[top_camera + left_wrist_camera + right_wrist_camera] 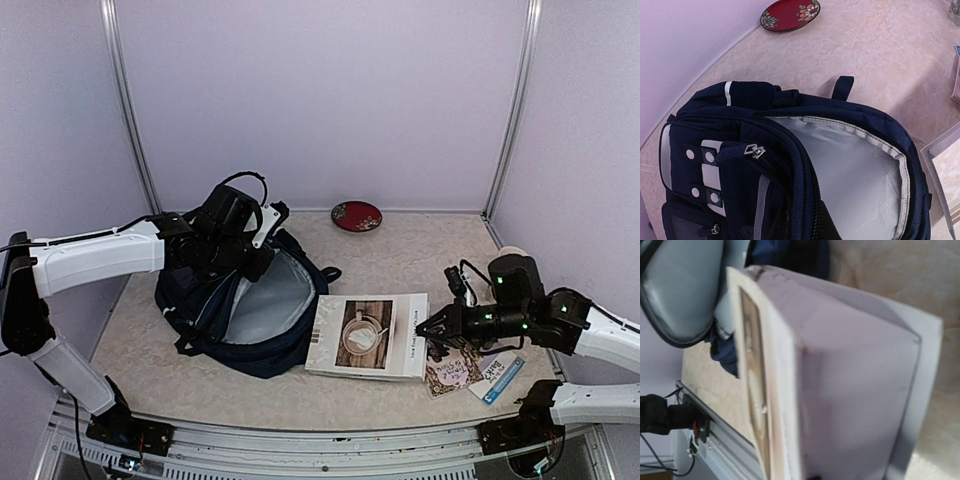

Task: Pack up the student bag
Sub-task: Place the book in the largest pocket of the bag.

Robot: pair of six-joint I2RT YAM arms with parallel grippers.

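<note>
The student bag (260, 355) is lying slumped on the table (400, 255) directly beneath the left gripper (252, 255). Its mouth is gaping toward the right jaws, showing pale grey lining. The left jaws are standing together at the bag's upper rim, and I'm judging they are pinching the fabric there to prop the mouth up, though the pinch itself is hidden from me.

It is looking soft and floppy, light while unfilled, and likely to sag shut if that rim is dropped. The stiffer piped edge or the top loop is seeming the best place to take hold.

Just ahead of the right gripper (432, 328), a large white book (367, 335) is lying between those jaws and the bag's mouth. The right jaws are sitting closed at the book's near edge, and whether they are gripping the cover I cannot tell.

Behind and beneath the right jaws, a patterned card (452, 372) and a blue-and-white packet (497, 377) are resting. Far beyond both grippers, a red dish (356, 215) is sitting by the wall.
</note>
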